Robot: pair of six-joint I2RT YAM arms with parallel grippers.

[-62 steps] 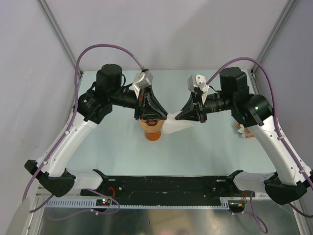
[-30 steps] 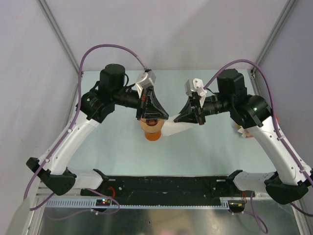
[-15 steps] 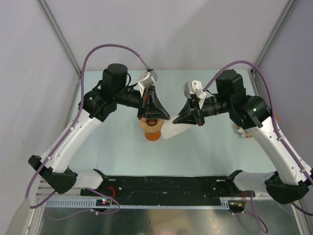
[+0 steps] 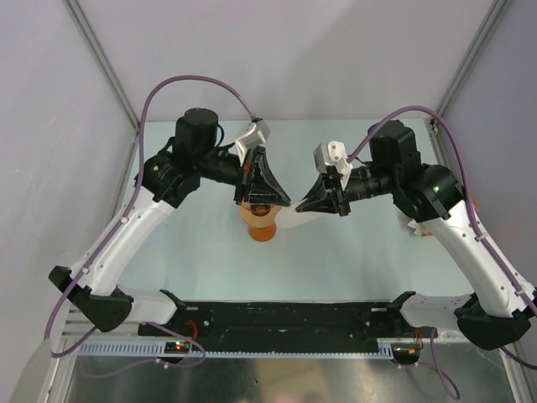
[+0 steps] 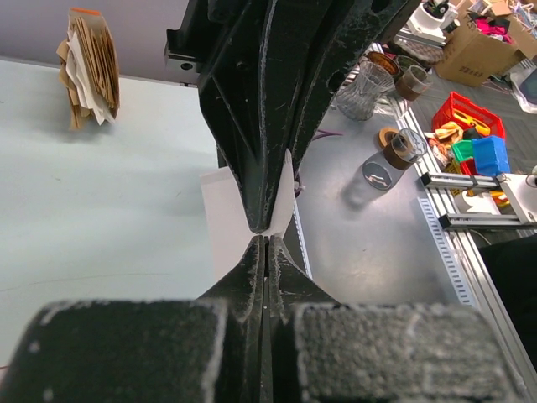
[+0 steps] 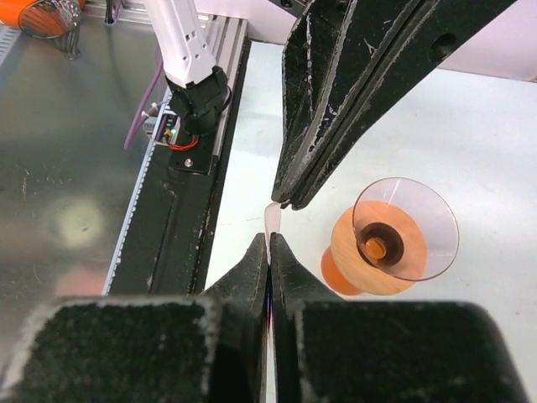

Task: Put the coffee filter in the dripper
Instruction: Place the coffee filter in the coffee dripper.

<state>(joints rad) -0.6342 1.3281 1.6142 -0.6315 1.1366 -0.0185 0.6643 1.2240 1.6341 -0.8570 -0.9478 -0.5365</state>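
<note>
Top view: both arms reached in toward the middle of the frame, the tips of the left claw and right claw nearly meeting. The coffee filter showed as a white flap just below them, to the right of the dripper, which stood on the table under the left claw. The filter was not yet in the cone. Left wrist view: the left claw was pressed together at lower centre, tip to tip with the right claw coming down from the top. White filter paper spread behind both; I could not tell whether any of it sat between the left fingers. A stack of paper filters lay in the upper left. Right wrist view: the right claw was clamped on the filter, seen edge-on as a thin white sliver rising from its tips. The left claw met the sliver's top edge. The dripper stood at right of centre, mouth up and empty. Judgement: the filter looked very light, limp and easy to crease or tear, and likely to slip from a shallow pinch. It is best taken at the rim, one claw on each layer, to part it into a cone. The dripper seemed light and easy to tip.
</note>
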